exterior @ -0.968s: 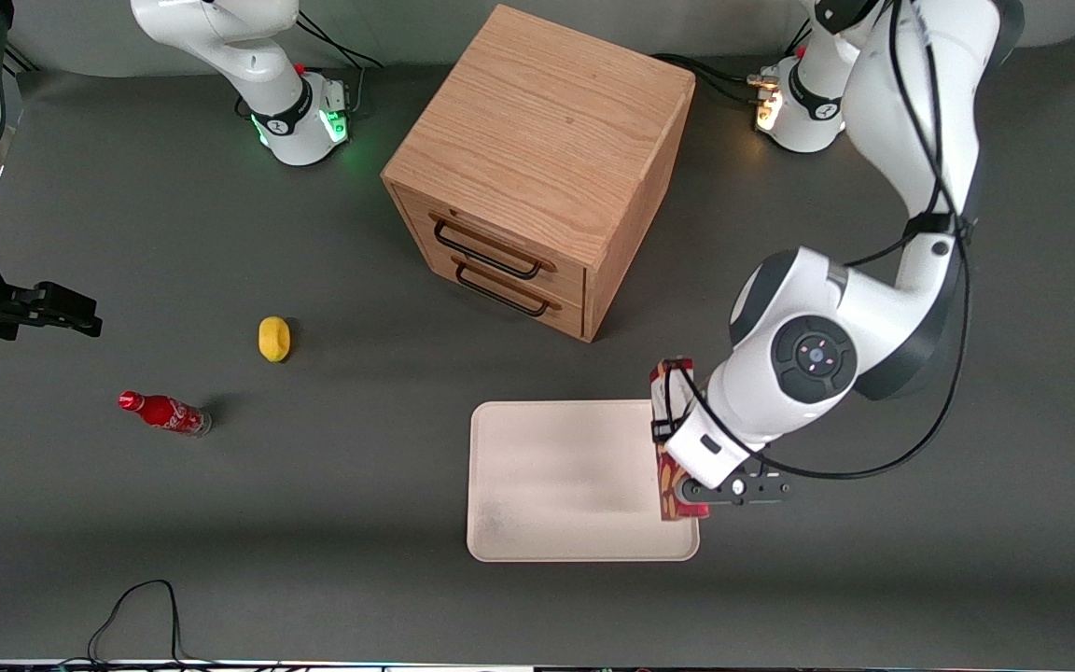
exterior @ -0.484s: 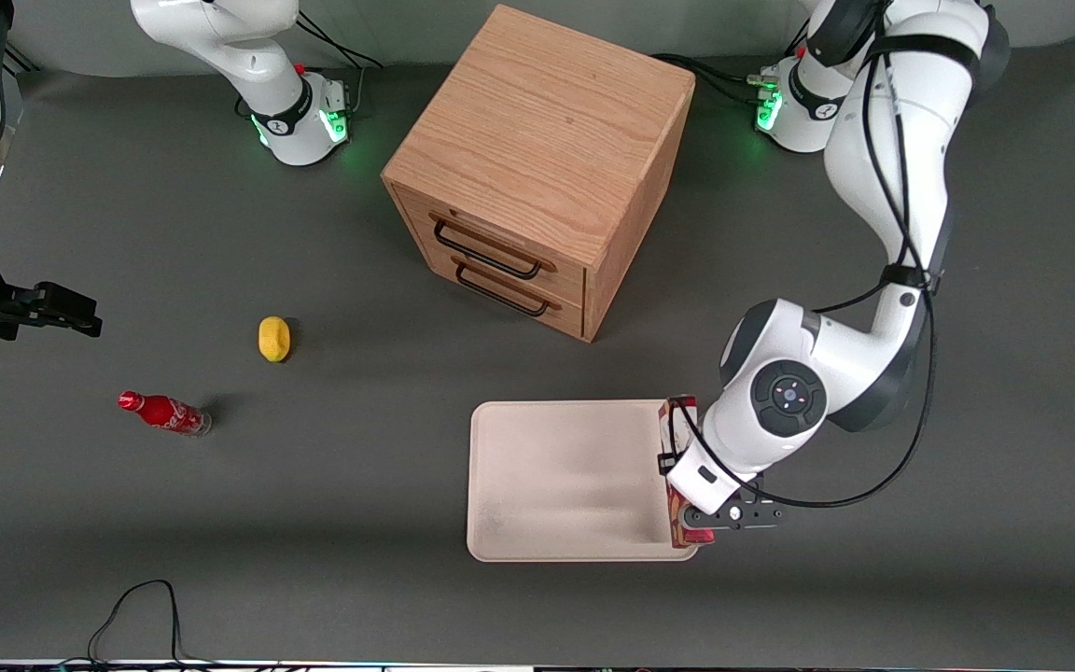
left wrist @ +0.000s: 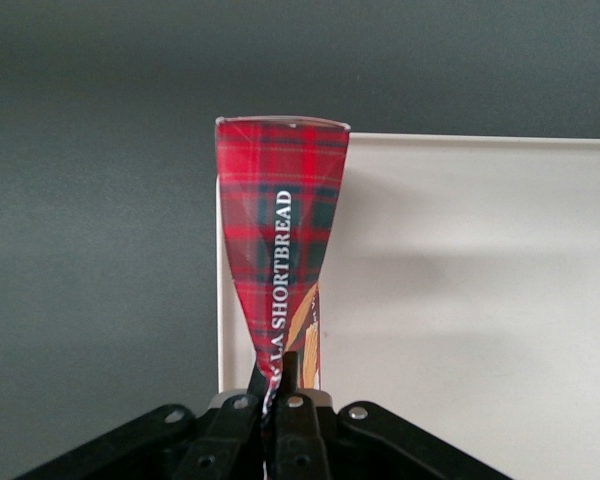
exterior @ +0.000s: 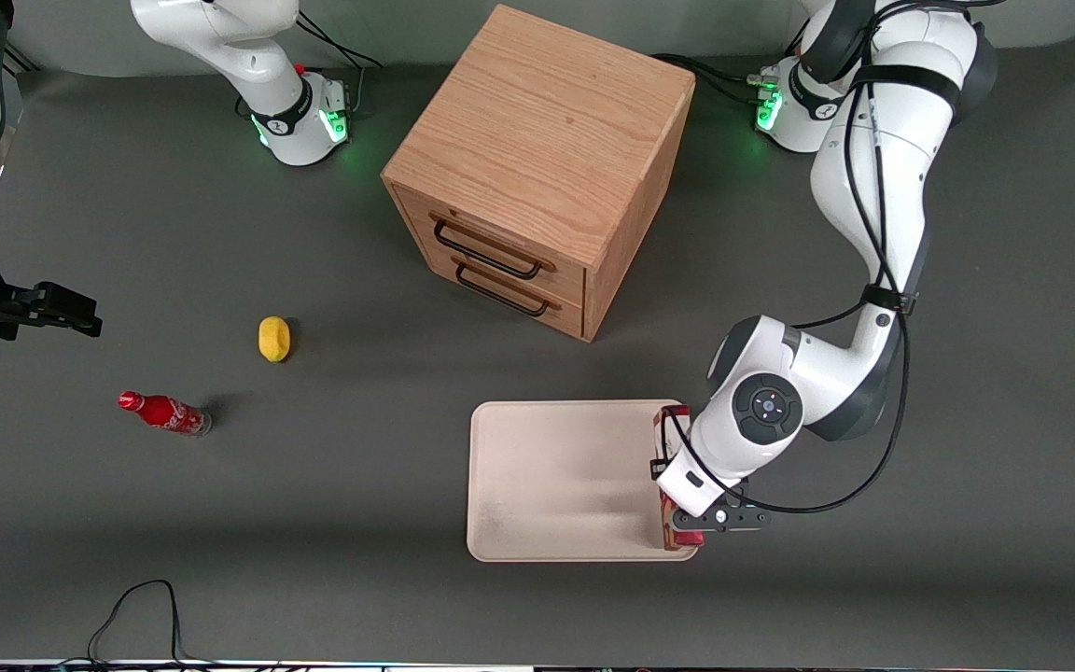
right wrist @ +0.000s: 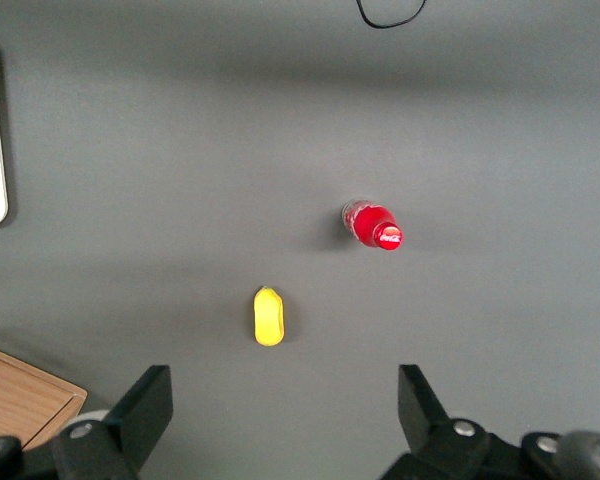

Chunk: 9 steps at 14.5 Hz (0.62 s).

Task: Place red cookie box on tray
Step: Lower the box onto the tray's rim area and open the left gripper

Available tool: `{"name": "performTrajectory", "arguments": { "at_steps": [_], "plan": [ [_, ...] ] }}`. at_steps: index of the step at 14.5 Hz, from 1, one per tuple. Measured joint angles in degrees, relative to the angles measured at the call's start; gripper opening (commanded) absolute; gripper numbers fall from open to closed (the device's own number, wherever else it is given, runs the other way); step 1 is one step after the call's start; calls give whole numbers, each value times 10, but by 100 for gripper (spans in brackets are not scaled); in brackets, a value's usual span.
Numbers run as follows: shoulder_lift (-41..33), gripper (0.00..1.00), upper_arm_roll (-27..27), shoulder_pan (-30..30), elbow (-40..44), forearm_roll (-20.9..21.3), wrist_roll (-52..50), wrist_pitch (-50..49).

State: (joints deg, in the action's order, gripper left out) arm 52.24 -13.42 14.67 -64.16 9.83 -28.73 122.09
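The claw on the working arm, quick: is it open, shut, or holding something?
Gripper: shut on the red cookie box, over the tray's edge toward the working arm's end.

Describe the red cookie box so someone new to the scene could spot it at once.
Start at the wooden drawer cabinet; nearer the front camera lies the cream tray. Along the tray's edge toward the working arm stands the red cookie box, held in the gripper with jaws shut on it. Its long, slim red plaid carton reading SHORTBREAD distinguishes it from the small red soda bottle.
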Motion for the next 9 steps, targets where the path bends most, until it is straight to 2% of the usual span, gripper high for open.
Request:
{"name": "performTrajectory", "arguments": {
  "at_steps": [6,7,8,9],
  "plan": [
    [3,0,1,0,-6,0,-4,2],
    [4,5,1,0,-7,0,-4,6],
    [5,51,2,0,-8,0,-5,11],
    [5,69,3,0,-9,1,-5,13]
  ]
}}
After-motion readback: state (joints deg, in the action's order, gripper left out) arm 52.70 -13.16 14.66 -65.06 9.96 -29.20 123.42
